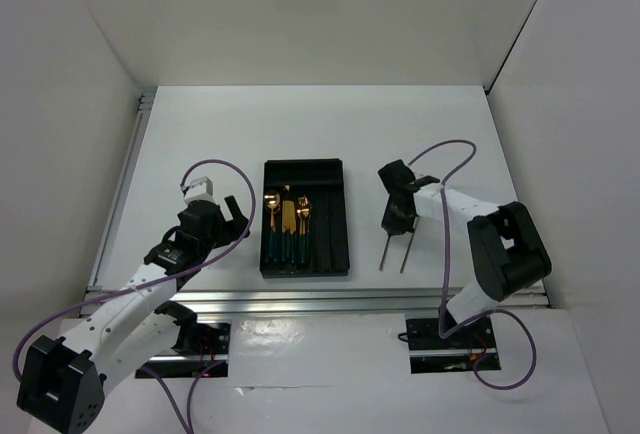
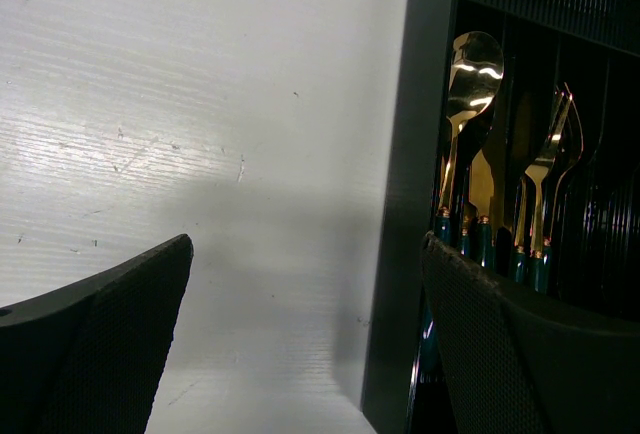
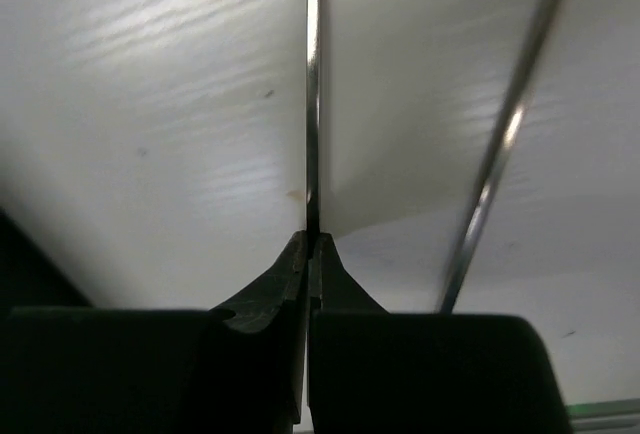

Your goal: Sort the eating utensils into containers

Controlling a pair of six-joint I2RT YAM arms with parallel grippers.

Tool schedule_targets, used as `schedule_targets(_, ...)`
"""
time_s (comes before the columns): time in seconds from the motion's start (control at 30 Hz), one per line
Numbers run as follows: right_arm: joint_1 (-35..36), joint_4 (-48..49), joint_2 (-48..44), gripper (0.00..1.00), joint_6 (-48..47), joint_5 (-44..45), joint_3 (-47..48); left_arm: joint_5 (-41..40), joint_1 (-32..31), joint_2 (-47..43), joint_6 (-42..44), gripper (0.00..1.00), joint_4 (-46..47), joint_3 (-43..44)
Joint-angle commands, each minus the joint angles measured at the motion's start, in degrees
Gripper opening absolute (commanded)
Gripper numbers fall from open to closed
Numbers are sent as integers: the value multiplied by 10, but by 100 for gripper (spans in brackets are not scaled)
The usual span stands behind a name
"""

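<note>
White table (image 1: 200, 134) is boxed in by plain white walls: back wall (image 1: 320, 14) at the table's far edge, left wall (image 1: 50, 154) and right wall (image 1: 570, 134) at its sides. A near rail (image 1: 300, 299) and a left rail (image 1: 121, 194), both aluminium, are fitted along the table's edges. Small dark scuffs (image 2: 241, 167) are scattered over the table top.

The 2 silver rods (image 3: 313, 104) leave the right wrist view's top edge.
</note>
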Motion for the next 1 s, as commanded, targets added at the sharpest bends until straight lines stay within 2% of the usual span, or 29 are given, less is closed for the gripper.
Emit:
schedule_targets(0.0, 56, -83, -15, 0, 20, 32, 50, -4, 2, 1, 4, 100, 23, -3)
schedule_targets(0.13, 101, -112, -58, 0, 25, 32, 120, -4, 2, 1, 4, 100, 23, -3)
schedule_targets(0.3, 151, -125, -66, 0, 9, 20, 173, -4, 2, 1, 4, 100, 23, -3)
schedule_targets(0.53, 236, -96, -7, 0, 16, 4, 215, -4, 2, 1, 4, 100, 23, -3)
schedule_targets(0.7, 256, -83, 51, 0, 16, 4, 245, -4, 2, 1, 4, 100, 23, -3)
schedule_targets(0.97, 256, -52, 82, 0, 21, -15, 263, -4, 2, 1, 4, 100, 23, -3)
